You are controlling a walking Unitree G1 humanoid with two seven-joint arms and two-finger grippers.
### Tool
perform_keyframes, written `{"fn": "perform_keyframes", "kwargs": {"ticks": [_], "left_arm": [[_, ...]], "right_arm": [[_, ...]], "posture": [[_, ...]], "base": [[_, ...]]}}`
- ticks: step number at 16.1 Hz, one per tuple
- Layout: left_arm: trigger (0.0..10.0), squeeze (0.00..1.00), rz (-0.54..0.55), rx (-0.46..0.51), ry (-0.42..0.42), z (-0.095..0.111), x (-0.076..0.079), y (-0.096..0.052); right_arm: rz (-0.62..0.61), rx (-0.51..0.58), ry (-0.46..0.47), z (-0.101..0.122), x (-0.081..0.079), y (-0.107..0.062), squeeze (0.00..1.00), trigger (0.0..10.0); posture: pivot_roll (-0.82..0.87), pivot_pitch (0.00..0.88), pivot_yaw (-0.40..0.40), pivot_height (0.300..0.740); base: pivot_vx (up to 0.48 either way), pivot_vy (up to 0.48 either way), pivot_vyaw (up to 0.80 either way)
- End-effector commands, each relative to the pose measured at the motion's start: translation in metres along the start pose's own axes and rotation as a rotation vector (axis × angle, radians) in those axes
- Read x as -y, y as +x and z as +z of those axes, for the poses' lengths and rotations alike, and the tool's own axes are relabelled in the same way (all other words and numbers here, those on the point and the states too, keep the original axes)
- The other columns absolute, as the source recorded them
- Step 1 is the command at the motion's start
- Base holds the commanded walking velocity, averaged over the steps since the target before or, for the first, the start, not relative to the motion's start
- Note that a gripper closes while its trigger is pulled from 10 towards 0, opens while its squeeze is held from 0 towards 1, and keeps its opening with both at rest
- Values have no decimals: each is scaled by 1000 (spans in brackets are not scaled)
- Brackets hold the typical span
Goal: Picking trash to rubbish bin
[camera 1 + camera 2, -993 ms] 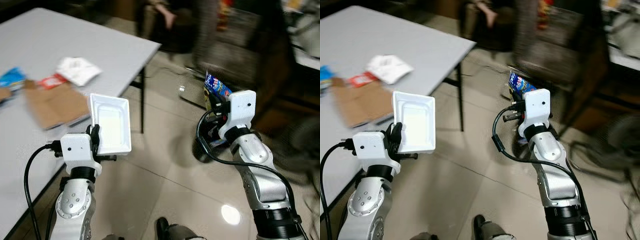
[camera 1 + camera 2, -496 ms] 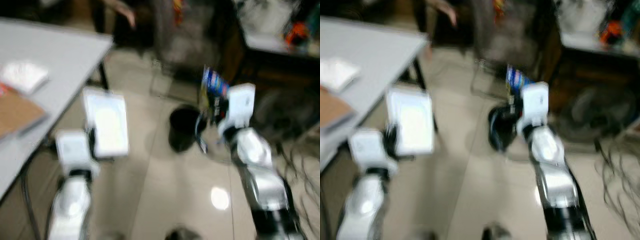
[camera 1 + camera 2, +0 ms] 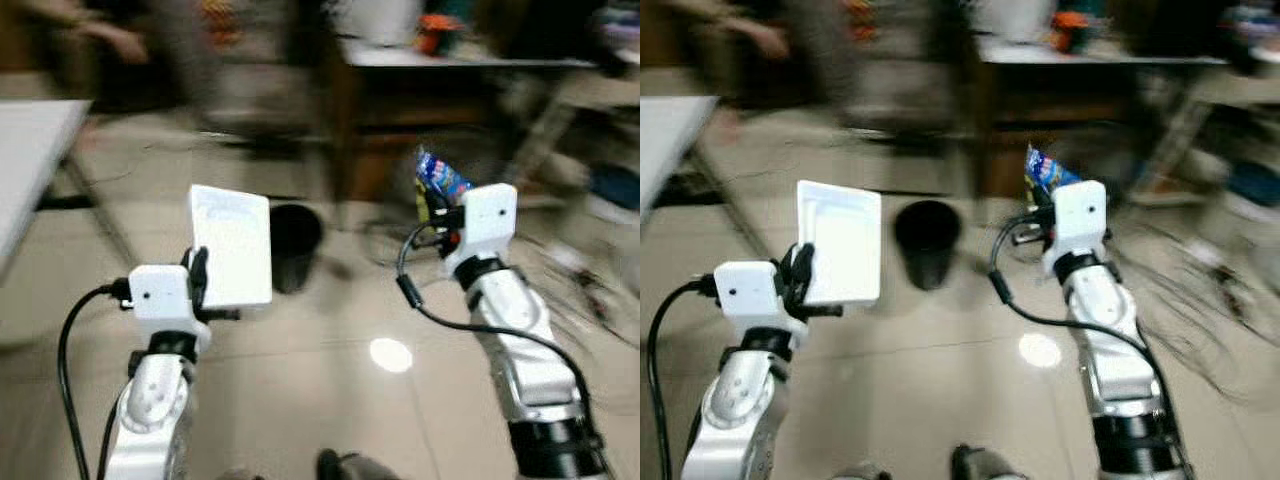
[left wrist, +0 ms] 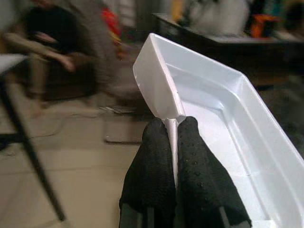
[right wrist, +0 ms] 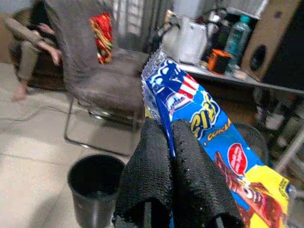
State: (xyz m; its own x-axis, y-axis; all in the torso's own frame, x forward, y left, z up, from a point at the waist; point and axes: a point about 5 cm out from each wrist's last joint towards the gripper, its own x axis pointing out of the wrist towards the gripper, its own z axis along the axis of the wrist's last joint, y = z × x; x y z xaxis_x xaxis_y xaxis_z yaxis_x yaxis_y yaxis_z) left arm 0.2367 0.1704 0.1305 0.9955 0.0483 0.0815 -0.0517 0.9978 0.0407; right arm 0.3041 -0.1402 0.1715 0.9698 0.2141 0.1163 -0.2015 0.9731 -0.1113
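Note:
My left gripper (image 3: 198,278) is shut on the rim of a white foam tray (image 3: 232,248), held upright at chest height; the wrist view shows its black fingers (image 4: 164,156) pinching the tray (image 4: 213,123) wall. My right gripper (image 3: 436,212) is shut on a blue snack wrapper (image 3: 438,178) that sticks up above it; the wrapper (image 5: 204,114) is blue, red and yellow. A black rubbish bin (image 3: 295,245) stands on the tiled floor ahead, between the two arms; the bin (image 5: 95,187) lies to the left of the right fingers.
A grey table corner (image 3: 30,150) and its dark leg are at the left. A chair (image 5: 102,90) and a seated person (image 5: 33,52) are behind the bin. A cluttered dark bench (image 3: 450,70) and floor cables (image 3: 590,290) lie to the right.
The camera has swung right: the table slid off to the left and the black bin came into view ahead. Both grippers keep the same hold.

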Motion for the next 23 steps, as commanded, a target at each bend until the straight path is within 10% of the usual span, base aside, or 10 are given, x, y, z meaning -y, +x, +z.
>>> {"fn": "perform_keyframes", "kwargs": {"ticks": [1, 23], "left_arm": [[10000, 0, -9, -13, -11, -2, 1, 1], [10000, 0, -75, -70, -92, -10, 8, 7]], "right_arm": [[-2, -12, 3, -2, 0, -1, 0, 10000], [31, -55, 23, -11, -8, -3, 0, 10000]], "posture": [[-43, 136, -36, 740], [-58, 155, -36, 740]], "base": [[0, 0, -800], [156, 0, -60]]}}
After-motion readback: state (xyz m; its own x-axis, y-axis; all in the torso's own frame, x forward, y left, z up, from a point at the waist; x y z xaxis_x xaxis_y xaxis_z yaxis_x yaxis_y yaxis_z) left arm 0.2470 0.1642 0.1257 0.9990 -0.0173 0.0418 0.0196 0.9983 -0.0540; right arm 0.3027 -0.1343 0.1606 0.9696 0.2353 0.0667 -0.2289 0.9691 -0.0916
